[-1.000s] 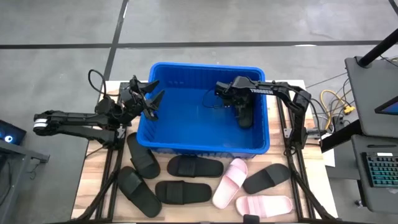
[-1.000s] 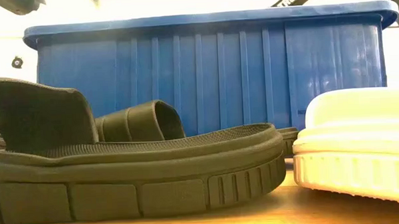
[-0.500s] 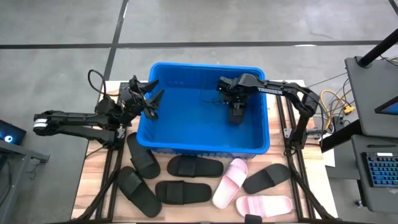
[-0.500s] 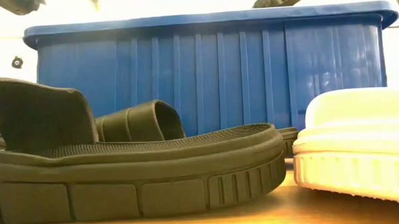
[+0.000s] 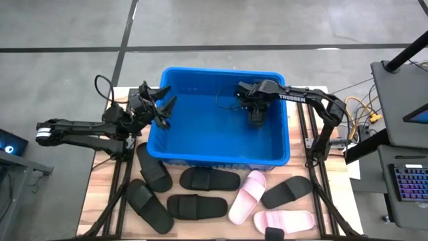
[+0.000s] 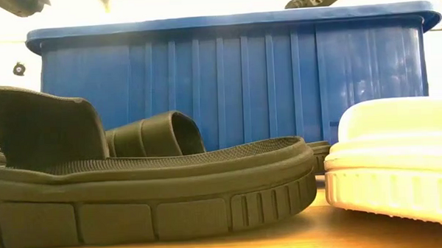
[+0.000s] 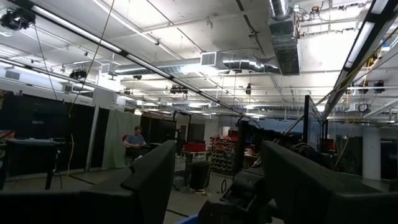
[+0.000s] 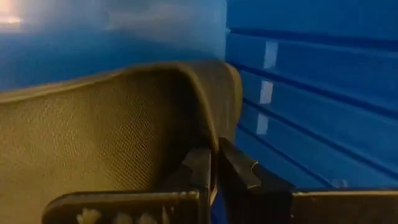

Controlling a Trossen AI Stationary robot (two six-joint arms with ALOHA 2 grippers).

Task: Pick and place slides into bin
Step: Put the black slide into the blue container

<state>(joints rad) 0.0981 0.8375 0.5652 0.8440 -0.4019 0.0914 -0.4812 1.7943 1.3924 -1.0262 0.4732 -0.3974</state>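
wooden tabletop holds the bin [image 5: 221, 114]; above its right half the right gripper [image 5: 255, 119] hangs clenched on a black slide [image 8: 106, 130], while the left gripper [image 5: 160, 109] waits spread at its left rim

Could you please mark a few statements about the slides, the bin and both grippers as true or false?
1. Both pink slides lie on the table, outside the bin. True.
2. The left gripper holds a slide. False: it is open and empty, at the bin's left rim.
3. The right gripper is inside the bin, shut on a black slide. True.
4. No black slides lie on the table. False: several do, such as one in front of the bin.
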